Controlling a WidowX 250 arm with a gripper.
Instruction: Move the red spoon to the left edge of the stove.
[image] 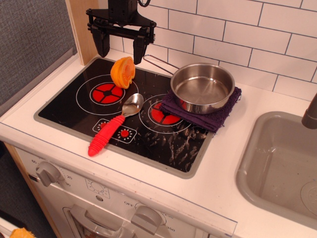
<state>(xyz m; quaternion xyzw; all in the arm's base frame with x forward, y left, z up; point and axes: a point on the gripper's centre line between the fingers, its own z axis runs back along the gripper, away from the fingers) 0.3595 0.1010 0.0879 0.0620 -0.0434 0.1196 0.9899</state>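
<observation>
A: Where is the red spoon (113,128)?

B: Lying on the stove (59,104), between the two burners. Its metal bowl points toward the back and its red handle reaches the front rim, across the dials.

A: And the gripper (120,47)?

B: Above the stove's back edge, fingers (103,44) spread open, holding nothing. An orange half-fruit (123,72) sits just below it. A pot (203,87) rests on a purple cloth (218,115) at the right.

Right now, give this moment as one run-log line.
gripper: open, high, empty | spoon: between burners, untouched | stove: left edge free | pan: on cloth
</observation>
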